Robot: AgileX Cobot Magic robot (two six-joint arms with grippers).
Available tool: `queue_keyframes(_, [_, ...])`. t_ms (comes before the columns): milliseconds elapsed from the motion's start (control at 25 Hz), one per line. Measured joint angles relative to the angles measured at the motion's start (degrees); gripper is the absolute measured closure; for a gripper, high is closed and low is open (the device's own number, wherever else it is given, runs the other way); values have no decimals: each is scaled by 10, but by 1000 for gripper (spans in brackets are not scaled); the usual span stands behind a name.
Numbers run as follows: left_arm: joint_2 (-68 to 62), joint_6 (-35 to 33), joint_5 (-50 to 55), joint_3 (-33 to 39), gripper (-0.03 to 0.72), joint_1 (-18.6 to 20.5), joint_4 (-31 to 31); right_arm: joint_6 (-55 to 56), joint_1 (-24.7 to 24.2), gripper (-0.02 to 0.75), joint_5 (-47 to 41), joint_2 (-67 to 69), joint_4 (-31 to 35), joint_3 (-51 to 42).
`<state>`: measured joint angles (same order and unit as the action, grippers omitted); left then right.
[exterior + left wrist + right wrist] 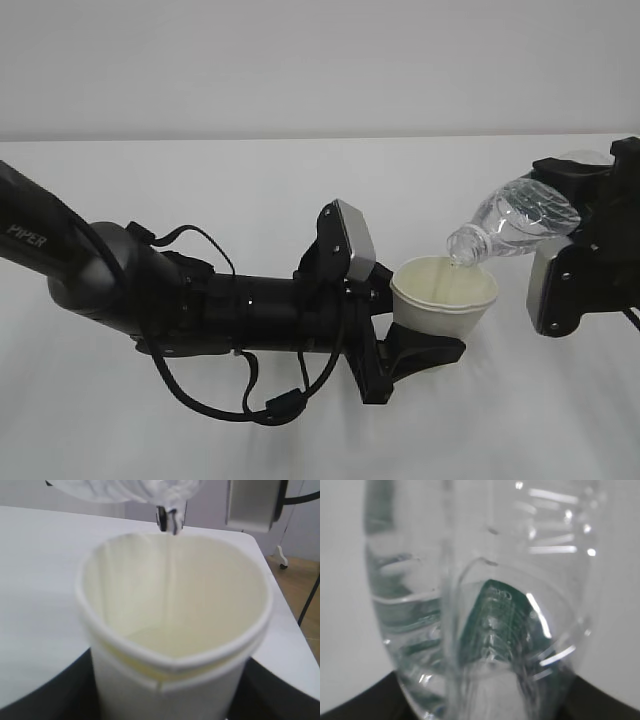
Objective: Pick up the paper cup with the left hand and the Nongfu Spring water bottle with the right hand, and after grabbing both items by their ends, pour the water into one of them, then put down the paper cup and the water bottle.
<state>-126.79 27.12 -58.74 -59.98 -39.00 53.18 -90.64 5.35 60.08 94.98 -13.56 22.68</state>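
The off-white paper cup (444, 297) stands upright above the table, and my left gripper (425, 335) is shut on its lower part. Its rim is squeezed slightly out of round in the left wrist view, where the cup (172, 630) fills the frame between black fingers (40, 695). My right gripper (590, 225) is shut on the base end of the clear Nongfu Spring water bottle (515, 222), which is tilted neck-down to the left. The open neck hangs just over the cup's rim. A thin stream of water (171, 570) falls into the cup. The bottle (480, 605) fills the right wrist view.
The white table (250, 180) stretches behind both arms to a pale wall. Black cables (235, 405) loop under the left arm. In the left wrist view the table's right edge (285, 615) drops to a wooden floor.
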Motion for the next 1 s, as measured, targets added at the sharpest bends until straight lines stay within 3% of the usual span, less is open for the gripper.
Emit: queue_keyframes(1000, [0,0,1,0,229,0,0,-5,0,372,0,0,0,0])
